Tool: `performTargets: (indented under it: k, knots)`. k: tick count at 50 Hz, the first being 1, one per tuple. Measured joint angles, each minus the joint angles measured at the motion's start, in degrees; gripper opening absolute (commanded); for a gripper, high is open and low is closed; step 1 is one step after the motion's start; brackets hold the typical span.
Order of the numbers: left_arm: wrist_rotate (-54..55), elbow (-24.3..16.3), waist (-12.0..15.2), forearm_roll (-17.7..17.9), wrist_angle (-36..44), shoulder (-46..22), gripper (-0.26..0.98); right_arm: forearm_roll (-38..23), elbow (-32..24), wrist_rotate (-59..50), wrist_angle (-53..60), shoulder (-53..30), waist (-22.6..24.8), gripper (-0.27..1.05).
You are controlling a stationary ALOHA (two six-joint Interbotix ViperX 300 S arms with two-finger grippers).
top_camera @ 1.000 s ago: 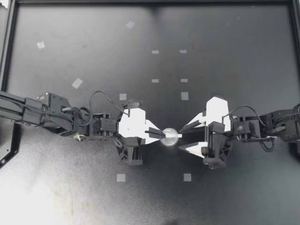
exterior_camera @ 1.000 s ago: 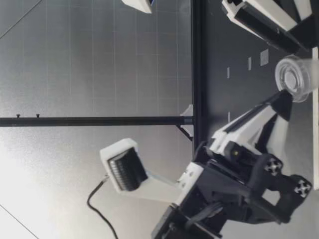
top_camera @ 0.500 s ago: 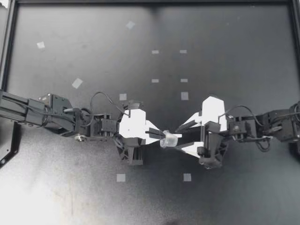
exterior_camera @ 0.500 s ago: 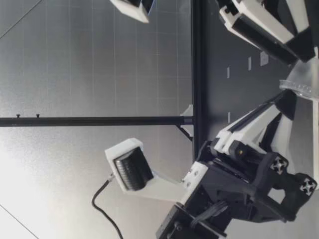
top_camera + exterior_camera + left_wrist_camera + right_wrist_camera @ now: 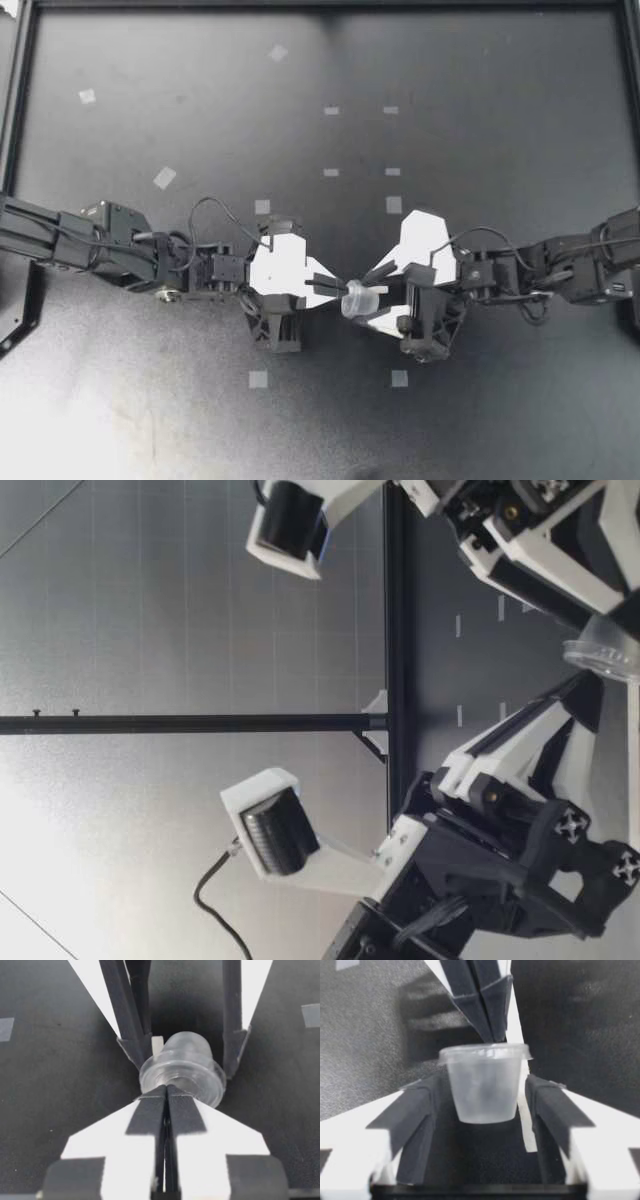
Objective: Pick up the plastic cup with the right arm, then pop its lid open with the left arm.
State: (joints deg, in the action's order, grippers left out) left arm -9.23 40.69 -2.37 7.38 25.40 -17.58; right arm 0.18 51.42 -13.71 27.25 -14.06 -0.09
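Observation:
My left gripper (image 5: 337, 288) is shut on the rim of a small clear plastic cup (image 5: 358, 300), which is held tipped over, its base toward my right gripper (image 5: 377, 297). That gripper is open, its fingers on either side of the cup. In the left wrist view the cup (image 5: 183, 1066) sits just past the pinched left gripper (image 5: 166, 1094), flanked by the other arm's dark fingers (image 5: 131, 1042). In the right wrist view the cup (image 5: 482, 1085) lies between the fingers (image 5: 422, 1110) with a narrow gap on each side. In the low view the cup (image 5: 608, 652) hangs just above the table.
Pale tape squares dot the black table (image 5: 480, 120), among them one (image 5: 394, 205) behind the grippers and two (image 5: 258, 379) (image 5: 399, 378) in front. A black frame rail (image 5: 20, 100) borders the table's left side.
My right gripper has moved left until its fingers straddle the cup. The cup, upright a second ago, has tipped onto its side in the left gripper's hold.

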Motion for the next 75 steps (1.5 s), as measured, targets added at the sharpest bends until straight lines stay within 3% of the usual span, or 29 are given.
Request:
performTargets:
  k: [21,29,34,41,47,51,59,75]
  knots:
    - [2.6,1.6,0.0,0.4,-0.1,3.3,0.03,-0.5,-0.6,0.1,-1.7,-0.3,-0.3,0.2]
    - [12.7,4.4,0.1,5.7,3.8,6.2,0.04,-0.9,1.5,0.4,5.1,0.9,-0.2,0.19]
    - [24.8,6.8,0.1,7.7,9.9,6.9,0.09,-1.0,4.8,0.5,16.2,2.7,-0.3,0.18]
    - [45.3,10.1,0.1,5.3,19.8,6.9,0.31,-1.0,10.5,0.7,33.7,3.6,-1.3,0.18]
    - [61.8,10.9,0.1,1.6,28.7,6.9,0.69,-1.0,12.9,3.6,44.5,3.2,-1.8,0.18]
    - [69.6,10.8,0.0,0.7,31.3,6.9,0.83,-1.0,13.0,6.5,48.3,2.4,-1.8,0.18]
    - [76.8,9.9,0.1,0.5,31.9,6.9,0.75,-1.1,11.5,10.5,51.1,1.3,-1.8,0.18]
    - [80.9,8.3,-0.2,-1.1,32.6,7.6,0.75,-1.1,8.4,12.0,51.0,-2.2,-1.8,0.18]
